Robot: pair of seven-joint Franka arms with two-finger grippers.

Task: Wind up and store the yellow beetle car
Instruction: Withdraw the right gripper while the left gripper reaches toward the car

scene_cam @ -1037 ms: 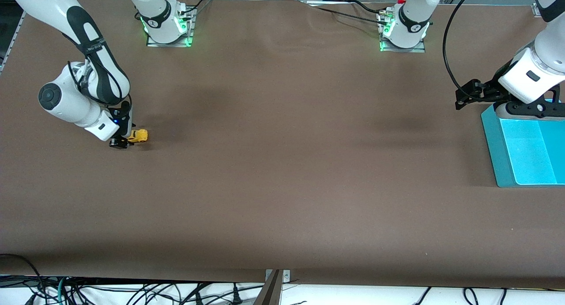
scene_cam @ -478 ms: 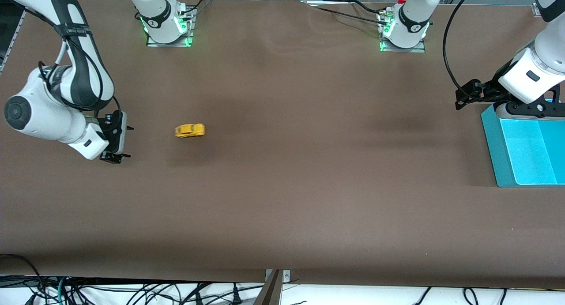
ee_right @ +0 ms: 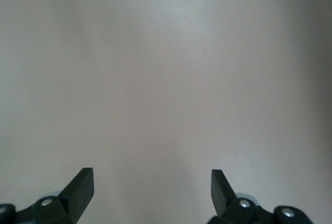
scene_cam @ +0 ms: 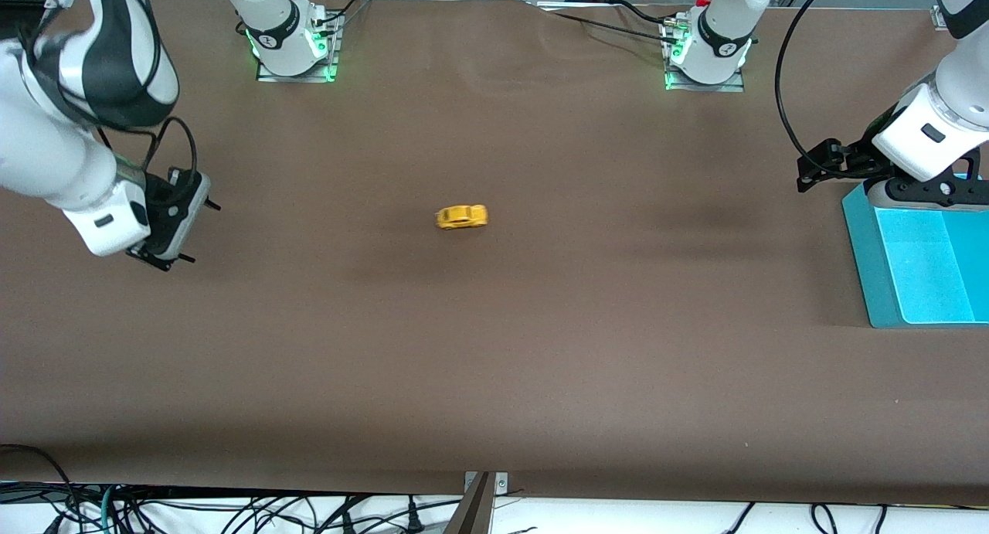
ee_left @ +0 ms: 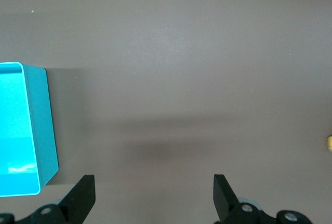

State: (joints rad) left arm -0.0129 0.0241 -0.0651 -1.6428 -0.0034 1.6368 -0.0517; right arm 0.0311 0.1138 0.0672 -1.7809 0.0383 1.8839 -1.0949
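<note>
Your yellow beetle car (scene_cam: 462,216) sits loose mid-counter, well apart from both wide-open, empty hands: right hand (scene_cam: 171,232), left hand (ee_left: 153,195); storing remains.

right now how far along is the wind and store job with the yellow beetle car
Winding looks done: the yellow beetle car sits free mid-table, and the open right gripper is empty, off at its end of the table. Nothing is in hand; the left gripper is open, waiting by the teal bin. Left to do: pick up the car and place it in the bin, which looks empty.
</note>
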